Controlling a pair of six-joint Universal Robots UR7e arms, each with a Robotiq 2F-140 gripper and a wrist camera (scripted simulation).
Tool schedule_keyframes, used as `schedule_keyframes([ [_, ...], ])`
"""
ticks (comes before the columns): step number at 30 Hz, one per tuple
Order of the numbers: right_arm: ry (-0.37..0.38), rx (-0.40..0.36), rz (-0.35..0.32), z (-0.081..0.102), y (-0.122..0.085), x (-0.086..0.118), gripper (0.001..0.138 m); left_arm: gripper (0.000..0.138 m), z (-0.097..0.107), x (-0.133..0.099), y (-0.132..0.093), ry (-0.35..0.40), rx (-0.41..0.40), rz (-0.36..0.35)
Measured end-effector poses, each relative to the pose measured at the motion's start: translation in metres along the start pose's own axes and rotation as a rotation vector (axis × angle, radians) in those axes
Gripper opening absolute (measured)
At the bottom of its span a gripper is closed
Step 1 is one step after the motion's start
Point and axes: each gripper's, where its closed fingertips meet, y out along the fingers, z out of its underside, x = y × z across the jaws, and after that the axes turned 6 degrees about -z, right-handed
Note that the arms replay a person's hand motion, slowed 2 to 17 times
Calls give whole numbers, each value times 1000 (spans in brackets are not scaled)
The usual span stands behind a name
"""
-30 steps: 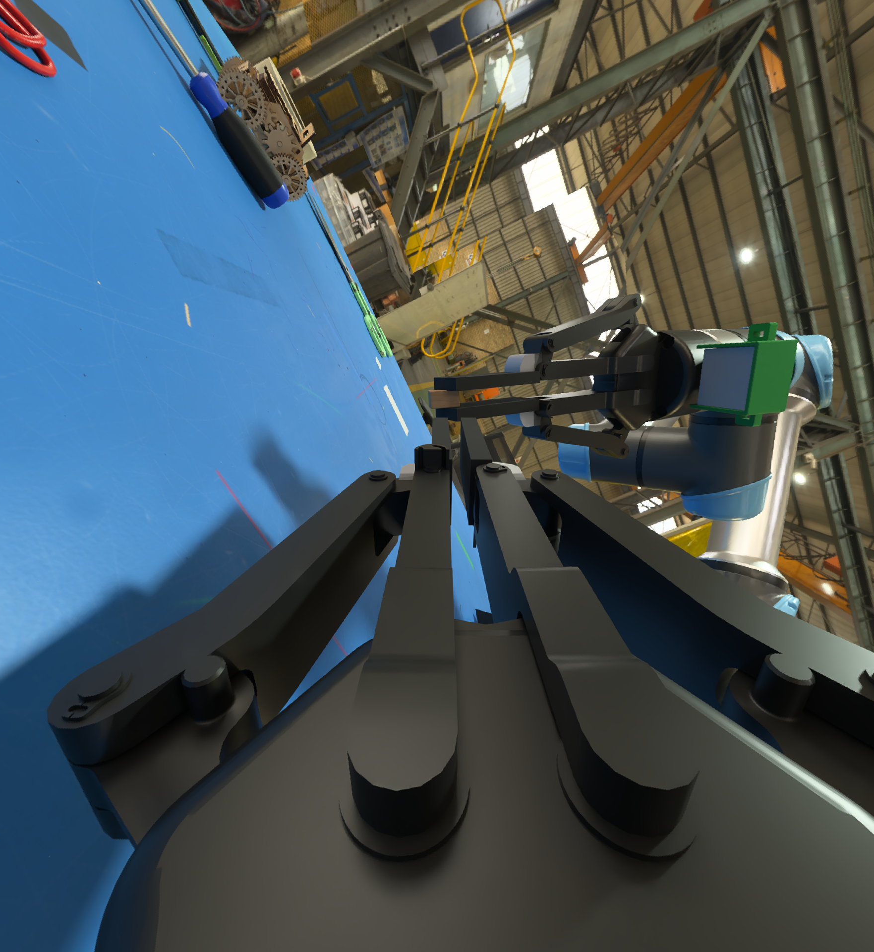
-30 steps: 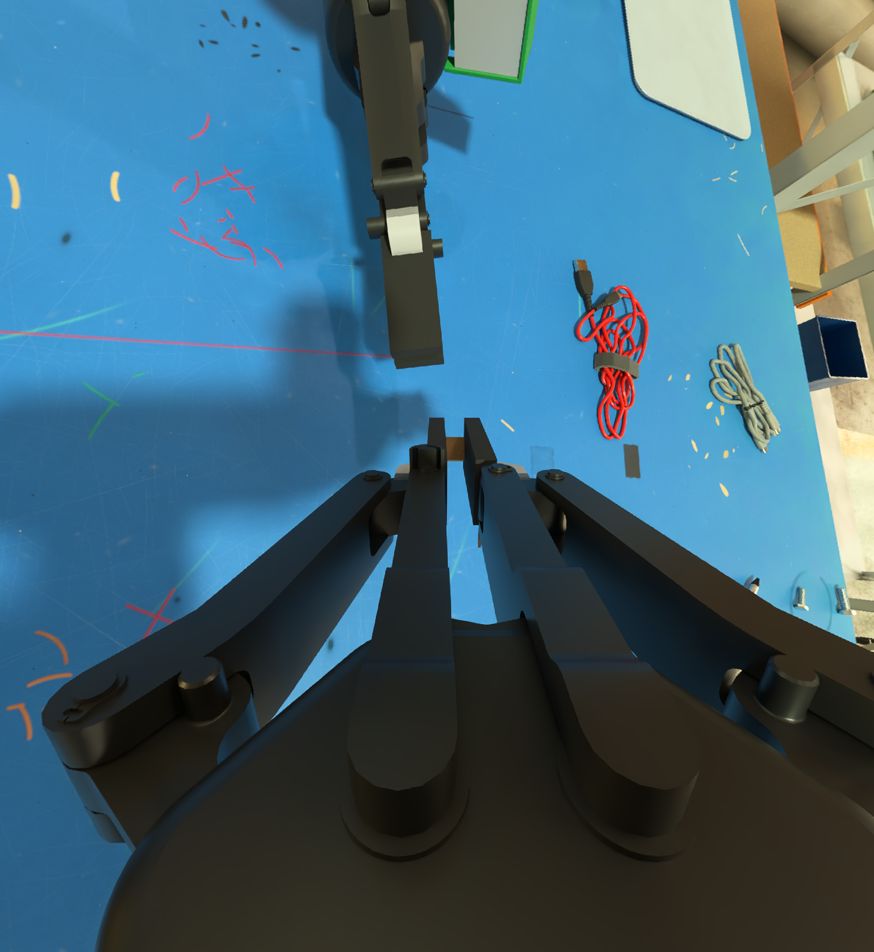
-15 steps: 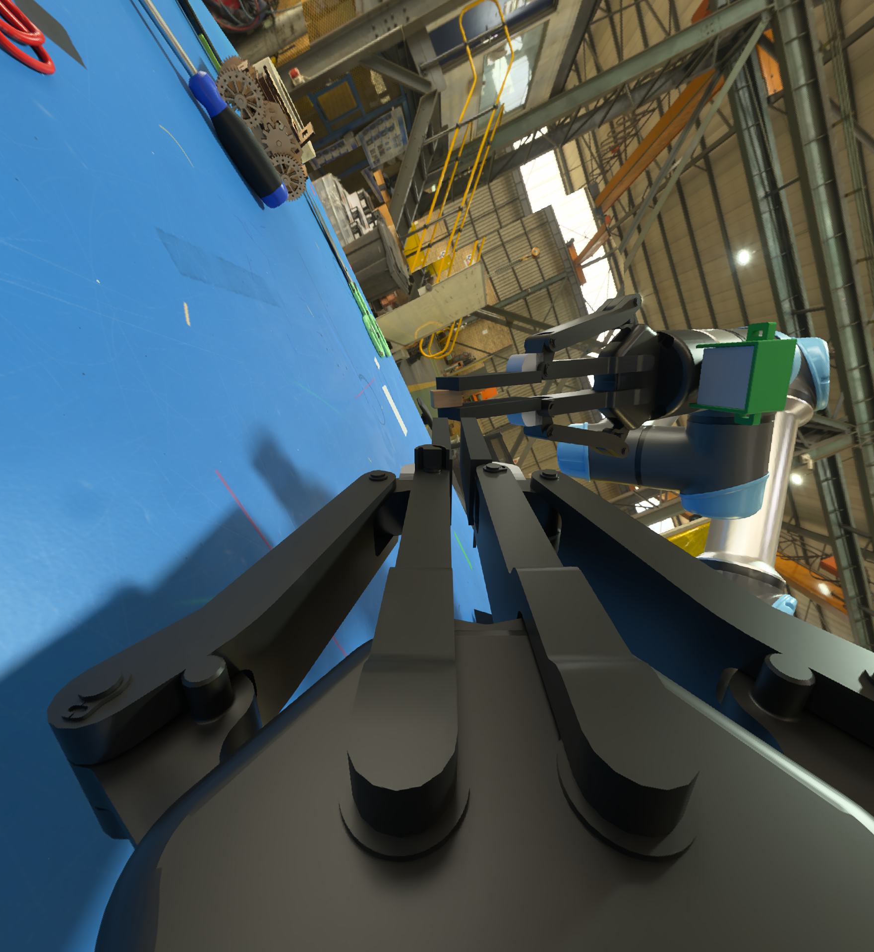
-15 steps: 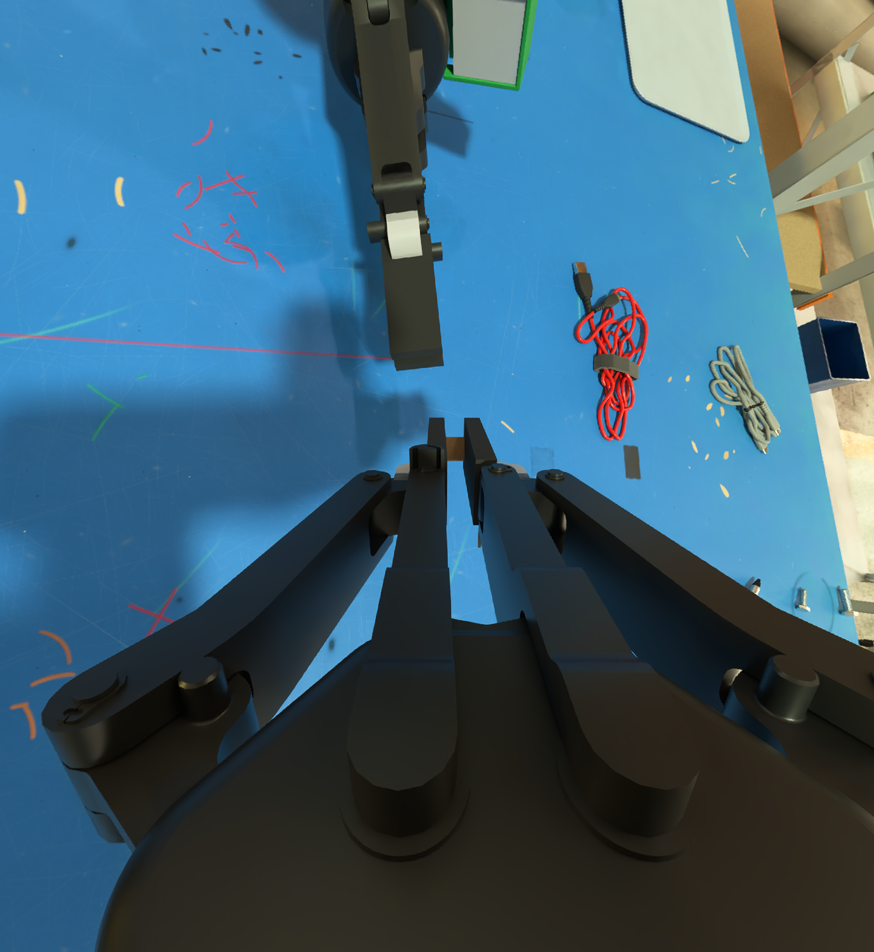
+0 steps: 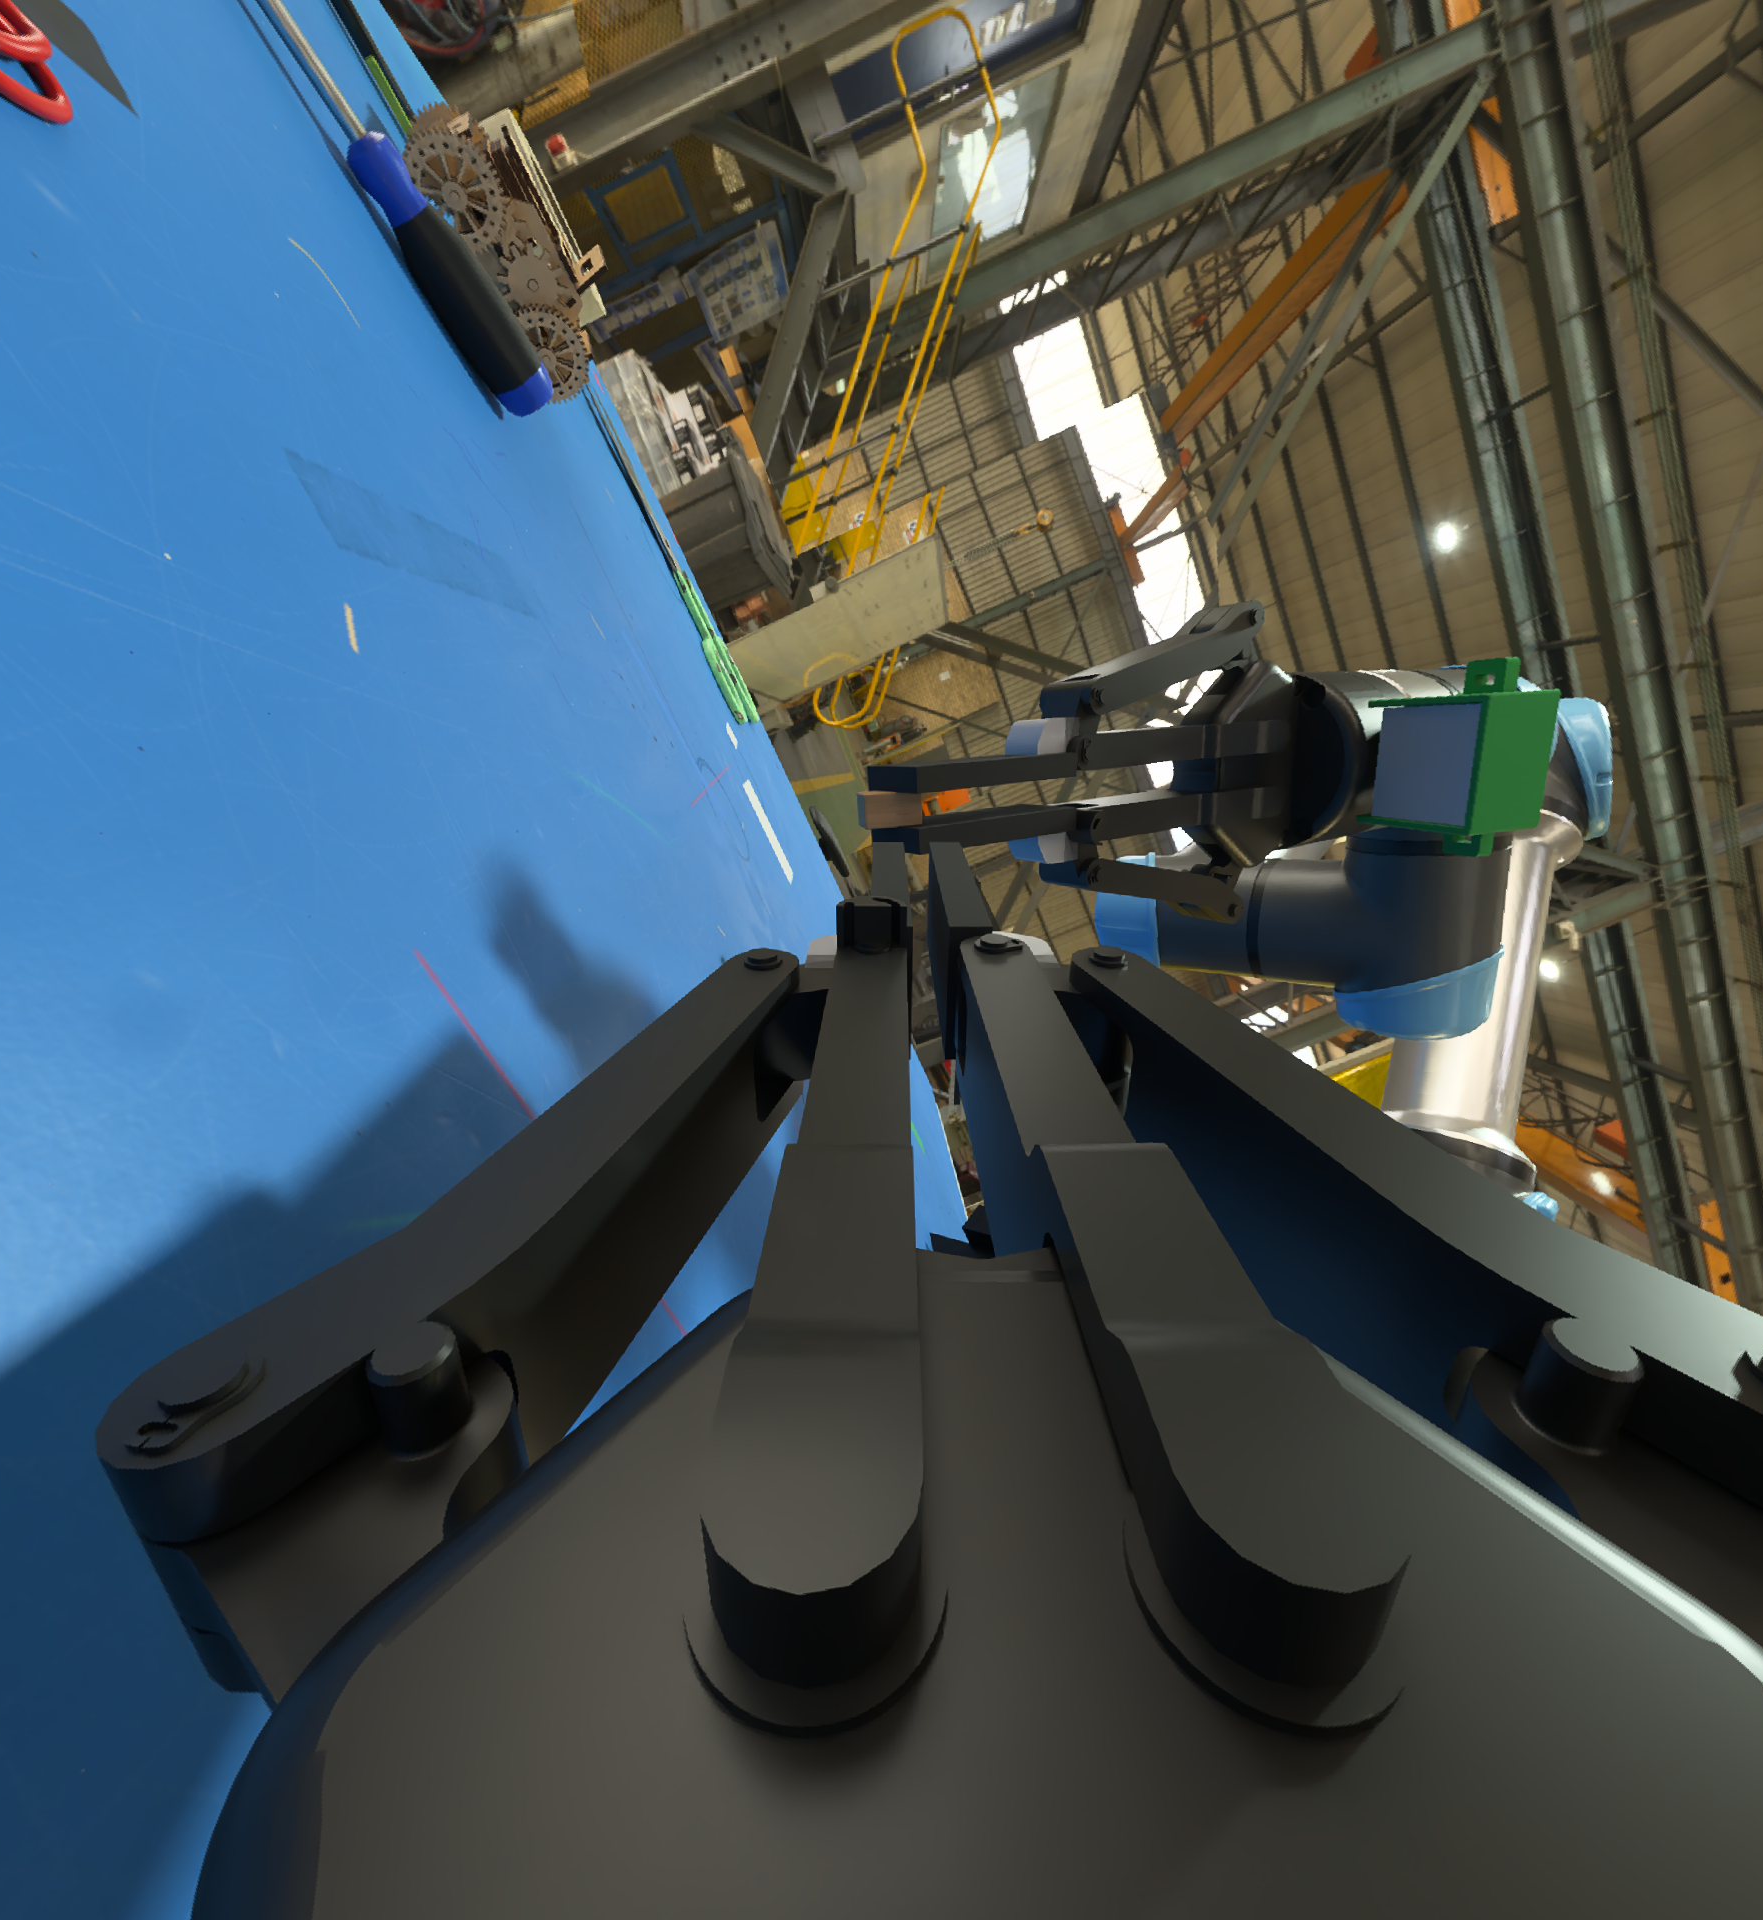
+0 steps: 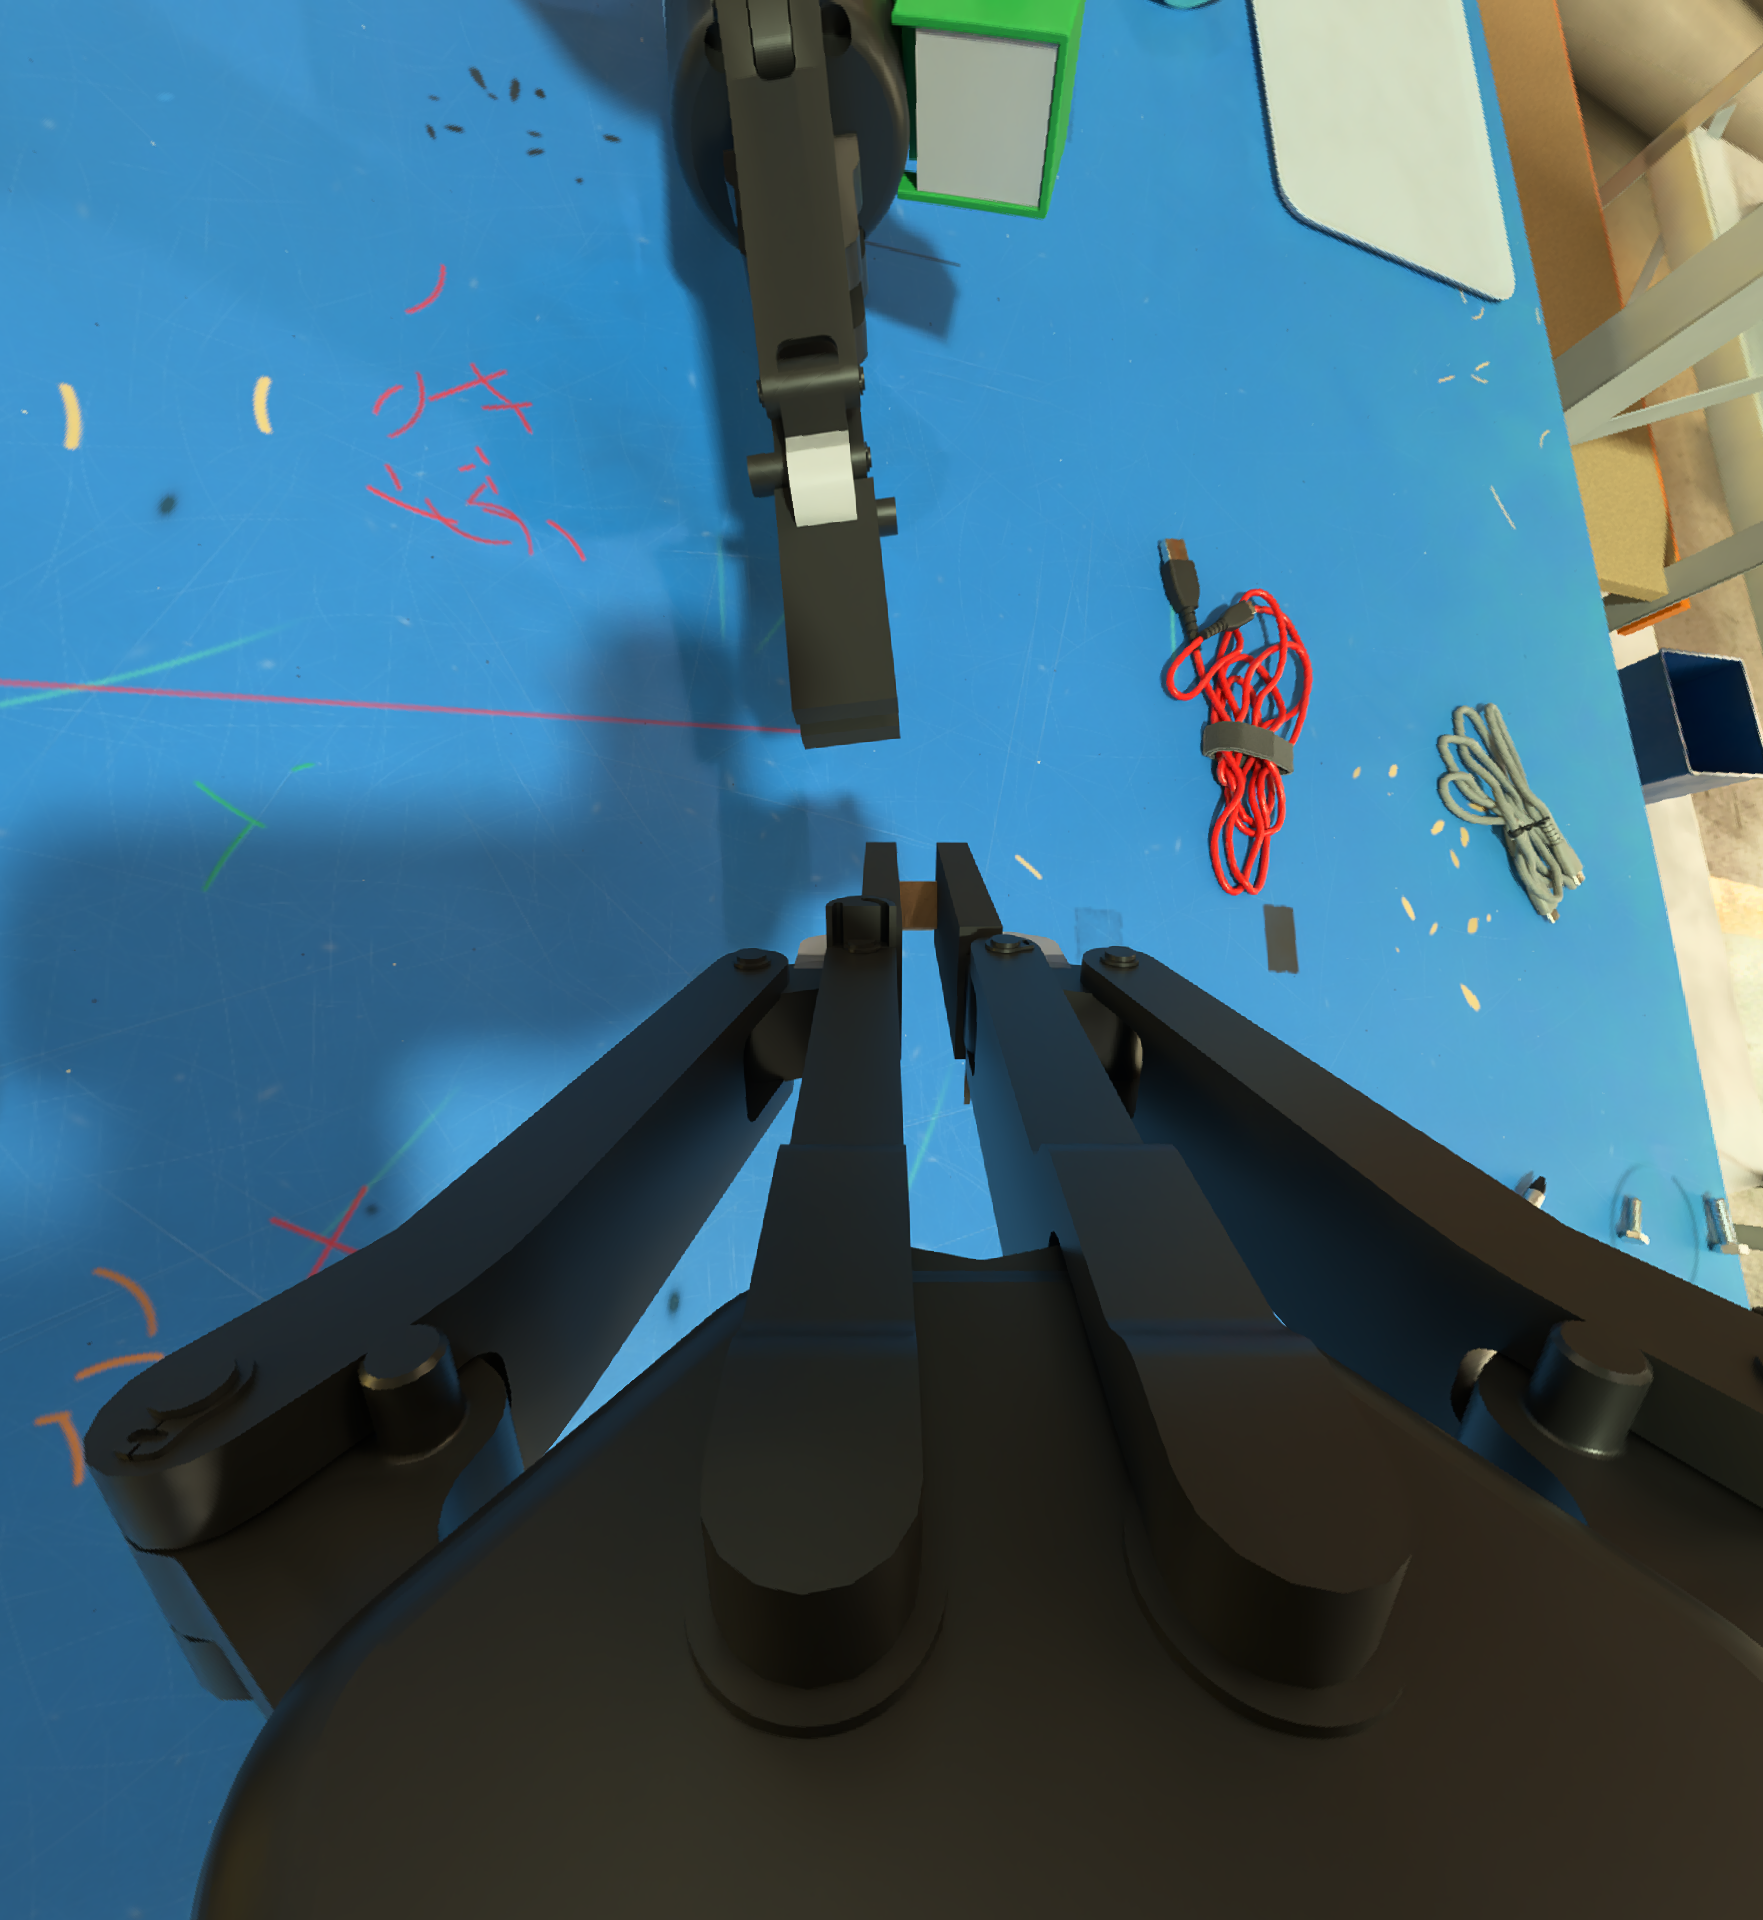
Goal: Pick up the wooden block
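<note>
Aloft: block pinched above blue surface

Broad blue surface [image 6: 337,987] lies below both arms. Right claw [image 6: 916,883] pinches the wooden block [image 6: 918,902] between its fingertips, clear of the surface. Left claw [image 5: 908,883] is pressed together, empty. Red cable bundle [image 6: 1241,738] lies well apart.

- The wooden block [image 6: 918,902] is mostly hidden between the right gripper [image 6: 921,883] fingers (only a brown sliver shows).
- A red cable [image 5: 9,52] is cut off at the table's [image 5: 181,727] top-left corner in the left wrist view.
- Bolts [image 6: 1633,1218] at the table's right edge are too small to tell apart.
</note>
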Motion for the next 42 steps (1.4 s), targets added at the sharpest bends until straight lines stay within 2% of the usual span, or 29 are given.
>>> schedule_keyframes([
  [18, 3, 7, 13, 0, 0, -1, 10, 7, 1, 4, 1, 15, 7, -40],
  [33, 5, 10, 22, 0, 1, -2, 10, 7, 1, 3, 1, 15, 9, -29],
  [42, -18, -17, -1, -4, 0, 3, 10, 7, 3, 2, 3, 11, 23, -15],
])
